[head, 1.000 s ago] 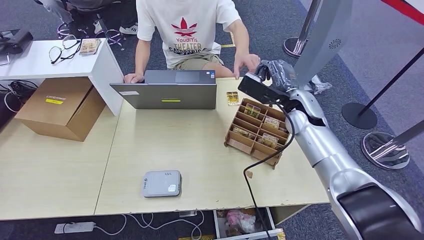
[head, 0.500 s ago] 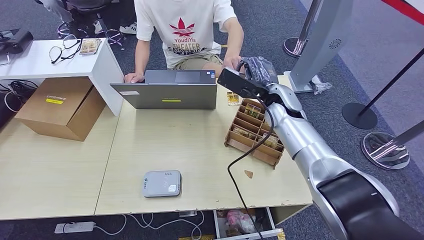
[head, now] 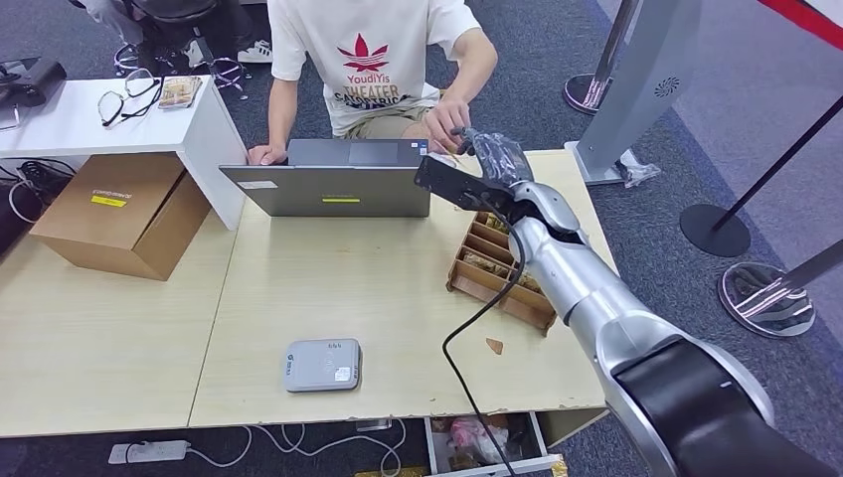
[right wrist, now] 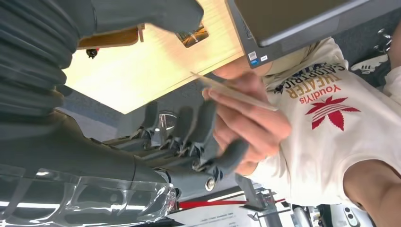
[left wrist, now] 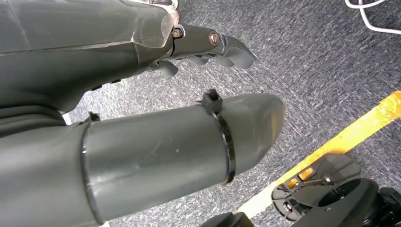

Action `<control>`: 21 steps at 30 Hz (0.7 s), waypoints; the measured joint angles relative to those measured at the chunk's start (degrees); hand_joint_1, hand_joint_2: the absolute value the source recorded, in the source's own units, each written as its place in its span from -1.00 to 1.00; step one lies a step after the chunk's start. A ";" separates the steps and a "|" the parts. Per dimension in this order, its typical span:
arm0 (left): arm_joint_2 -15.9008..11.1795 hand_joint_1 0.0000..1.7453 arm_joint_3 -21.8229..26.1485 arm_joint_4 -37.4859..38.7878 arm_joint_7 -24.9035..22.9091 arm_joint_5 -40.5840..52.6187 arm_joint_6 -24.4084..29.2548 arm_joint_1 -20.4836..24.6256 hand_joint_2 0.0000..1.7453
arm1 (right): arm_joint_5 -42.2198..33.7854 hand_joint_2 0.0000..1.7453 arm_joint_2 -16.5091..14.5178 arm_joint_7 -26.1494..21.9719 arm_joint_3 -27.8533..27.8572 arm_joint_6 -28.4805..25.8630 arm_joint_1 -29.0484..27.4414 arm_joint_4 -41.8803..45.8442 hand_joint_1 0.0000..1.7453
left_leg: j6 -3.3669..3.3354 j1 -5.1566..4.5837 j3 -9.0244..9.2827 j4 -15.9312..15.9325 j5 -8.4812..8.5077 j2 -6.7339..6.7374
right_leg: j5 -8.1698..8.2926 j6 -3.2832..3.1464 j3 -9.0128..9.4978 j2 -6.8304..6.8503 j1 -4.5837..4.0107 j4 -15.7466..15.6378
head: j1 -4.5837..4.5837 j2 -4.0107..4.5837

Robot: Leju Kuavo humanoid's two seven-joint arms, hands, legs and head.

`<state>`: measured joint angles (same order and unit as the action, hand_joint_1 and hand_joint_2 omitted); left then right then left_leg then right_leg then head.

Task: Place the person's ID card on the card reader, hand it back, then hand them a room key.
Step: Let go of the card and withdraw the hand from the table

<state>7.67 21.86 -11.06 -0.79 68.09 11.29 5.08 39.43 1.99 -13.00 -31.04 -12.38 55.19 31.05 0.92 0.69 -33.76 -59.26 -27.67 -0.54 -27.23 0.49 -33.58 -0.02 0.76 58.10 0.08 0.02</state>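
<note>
The right robot hand (right wrist: 189,137) reaches with fingers apart, holding nothing; the card (right wrist: 234,93) sits just beyond its fingertips, pinched in the person's hand (right wrist: 248,123). Closing too early could miss the thin edge or nip their fingers.

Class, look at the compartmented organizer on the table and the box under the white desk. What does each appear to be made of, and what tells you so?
Organizer: probably thin plywood or fibreboard, unpainted matte brown, with flat slotted dividers and darker cut edges. Box: corrugated cardboard by the look, dull tan, with folded flaps and a yellow label on top.
</note>
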 joint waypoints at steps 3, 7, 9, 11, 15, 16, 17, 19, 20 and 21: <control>-0.01 -1.00 0.00 0.00 0.00 -0.10 0.06 -0.08 -1.00 | -0.05 1.00 -0.17 -0.29 -0.09 -0.04 0.02 -0.53 -1.00 | 0.00 0.00 0.00 0.00 0.00 0.00 | 0.00 0.00 0.00 0.00 0.00 0.00 | -0.01 0.00; -0.03 -1.00 0.00 0.00 0.00 -0.22 0.12 -0.15 -1.00 | -0.41 1.00 -0.22 -0.90 -0.16 -0.23 0.03 -0.91 -1.00 | 0.00 0.00 0.00 0.00 0.00 0.00 | 0.00 0.00 0.00 0.00 0.00 0.00 | -0.01 0.00; -0.07 -1.00 0.00 0.00 0.02 -0.28 0.14 -0.16 -1.00 | -0.58 1.00 -0.22 -1.05 -0.20 -0.36 0.03 -0.93 -1.00 | 0.00 0.00 0.01 0.00 0.00 0.00 | 0.00 0.00 0.00 0.00 0.00 0.00 | -0.01 0.00; -0.12 -1.00 0.00 0.00 0.10 -0.42 0.16 -0.16 -1.00 | -0.82 1.00 -0.22 -1.27 -0.26 -0.59 0.02 -0.93 -1.00 | 0.00 0.00 0.01 0.00 0.00 0.00 | 0.00 0.00 0.00 0.00 0.00 0.00 | -0.01 0.00; -0.19 -1.00 0.00 0.00 0.26 -0.76 0.23 -0.16 -1.00 | -1.73 1.00 -0.22 -2.19 -0.33 -1.45 -0.17 -0.86 -1.00 | 0.00 0.00 0.01 0.00 0.00 0.00 | 0.00 0.00 -0.01 0.00 0.00 0.00 | -0.01 0.00; -0.20 -1.00 0.00 0.00 0.27 -0.83 0.27 -0.16 -1.00 | -2.15 1.00 -0.21 -2.51 -0.33 -1.72 -0.32 -0.75 -1.00 | 0.00 0.00 0.01 0.00 0.00 0.00 | 0.00 0.00 -0.01 0.00 0.00 0.00 | 0.00 0.00; -0.20 -1.00 0.00 0.00 0.28 -0.87 0.32 -0.17 -1.00 | -2.67 1.00 -0.21 -2.87 -0.33 -1.98 -0.52 -0.59 -1.00 | 0.00 0.00 0.01 0.00 0.00 0.00 | 0.00 0.00 -0.01 -0.01 0.00 0.00 | -0.01 0.00; -0.21 -1.00 0.00 0.00 0.28 -0.99 0.48 -0.20 -1.00 | -4.47 1.00 -0.19 -3.95 -0.20 -2.35 -1.20 0.04 -1.00 | 0.00 0.00 0.02 0.00 0.00 0.01 | 0.00 0.00 -0.01 -0.01 0.00 0.00 | 0.00 0.00; -0.22 -1.00 0.00 0.00 0.28 -1.04 0.52 -0.22 -1.00 | -5.76 1.00 -0.17 -4.60 0.01 -2.37 -1.70 0.57 -1.00 | 0.00 0.00 0.02 0.00 0.00 0.01 | 0.00 0.00 -0.01 -0.01 0.00 0.00 | -0.01 0.00; -0.22 -1.00 0.00 0.00 0.29 -1.09 0.56 -0.25 -1.00 | -7.11 1.00 -0.16 -5.26 0.27 -2.33 -2.31 1.23 -1.00 | 0.00 0.00 0.02 0.00 0.00 0.01 | 0.00 0.00 -0.01 -0.01 0.00 0.00 | -0.01 0.00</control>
<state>7.45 21.86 -11.06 -0.50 67.00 11.85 4.83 32.32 1.83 -18.27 -30.77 -14.70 52.88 32.28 0.92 0.69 -33.75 -59.26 -27.67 -0.53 -27.23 0.49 -33.59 -0.03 0.75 58.10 0.07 0.02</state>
